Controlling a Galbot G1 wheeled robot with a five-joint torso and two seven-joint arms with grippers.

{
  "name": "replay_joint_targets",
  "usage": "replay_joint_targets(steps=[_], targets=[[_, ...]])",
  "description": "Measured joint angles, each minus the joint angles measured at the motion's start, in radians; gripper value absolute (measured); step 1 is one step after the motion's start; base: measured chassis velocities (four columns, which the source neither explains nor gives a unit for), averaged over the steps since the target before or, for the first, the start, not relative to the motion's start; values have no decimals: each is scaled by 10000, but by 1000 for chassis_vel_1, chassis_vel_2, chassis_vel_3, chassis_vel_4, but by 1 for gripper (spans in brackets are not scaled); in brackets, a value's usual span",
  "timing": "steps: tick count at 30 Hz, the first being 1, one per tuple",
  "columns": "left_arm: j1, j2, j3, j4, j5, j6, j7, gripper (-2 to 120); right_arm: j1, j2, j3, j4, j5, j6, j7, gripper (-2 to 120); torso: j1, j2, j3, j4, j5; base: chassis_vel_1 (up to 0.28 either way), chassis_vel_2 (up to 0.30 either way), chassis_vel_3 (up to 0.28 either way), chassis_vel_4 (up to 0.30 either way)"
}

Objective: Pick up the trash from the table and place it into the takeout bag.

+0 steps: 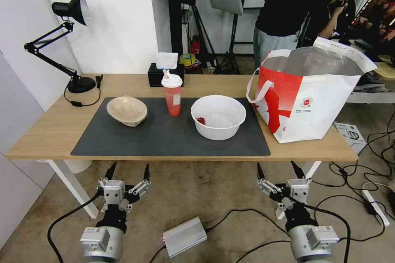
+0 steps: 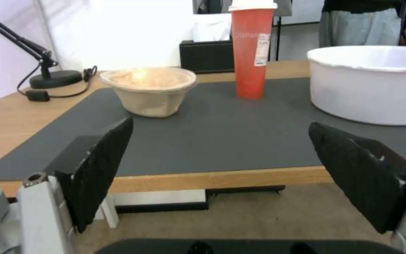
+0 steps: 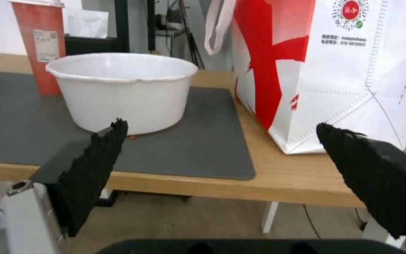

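A: At the left of the table [image 1: 37, 131]?
B: Black desk lamp [image 1: 70, 12] on the bare wood, cord trailing beside its base. Then a dark grey mat [image 1: 164, 139], with a shallow beige bowl [image 1: 127, 110] upright on its left part.

A: And in the middle?
B: Red drink cup [image 1: 172, 94] with a white lid, upright on the mat, just in front of a black tissue box [image 1: 164, 74]. To its right, on the mat, a big white bowl [image 1: 218, 116] with red scraps inside.

A: Further right?
B: Takeout bag [image 1: 304, 102], white with red pattern, standing open on the wood just beside the mat's right edge, silver lining showing at the top.

A: The grippers?
B: Both low in front of the table's near edge, above the floor, touching nothing. Left gripper [image 1: 127, 171] below the beige bowl, fingers spread wide, empty. Right gripper [image 1: 280, 169] below the gap between white bowl and bag, also spread wide and empty.
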Motion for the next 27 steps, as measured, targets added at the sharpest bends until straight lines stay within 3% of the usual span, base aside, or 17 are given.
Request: replay_joint_targets(steps=[21,22,24,25,26,27], targets=[[-1,1,-7,-17,-61,54,-59,100,21,-74,-13,11,28,-12,12,100,0,-1,0,0,0,0,0,0,0],[-5,3,-17,-61,-140,116,-122,100,38,-167,-37,25,69,-55,35,100,0,-1,0,-3,1,0,0,0,0],[-65,32,-189,-578,-976,788,-843,100,267,-852,-200,215,380,-439,244,100,0,0,0,0,3,0,0,0,0],[-65,32,-189,-578,-976,788,-843,100,267,-852,-200,215,380,-439,244,100,0,0,0,0,3,0,0,0,0],[-112,53,-318,-973,-1656,1329,-1423,100,442,-1392,-332,355,637,-750,420,100,0,0,0,0,2,0,0,0,0],[-132,64,-366,-1117,-1889,1516,-1623,100,511,-1600,-384,414,735,-867,489,100,0,0,0,0,3,0,0,0,0]])
